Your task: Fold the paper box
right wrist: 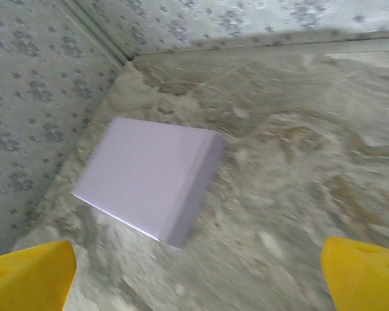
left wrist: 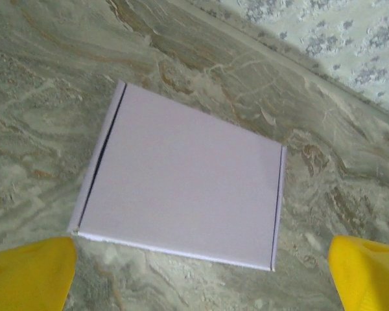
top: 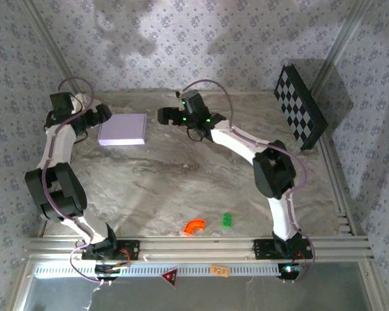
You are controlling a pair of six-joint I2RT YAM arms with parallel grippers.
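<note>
Paper box (top: 122, 129), one, lies closed on the surface (top: 181, 175) between left gripper (top: 104, 114) and right gripper (top: 163, 116), both released.

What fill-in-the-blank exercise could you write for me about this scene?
The left gripper and the right gripper both stand ____.
The paper box lies shut, nearest the ____ gripper.
The checkered board leans at the ____ side of the table in the top view.
The small piece beside the orange piece is ____.
Missing words: open; left; right; green.
</note>
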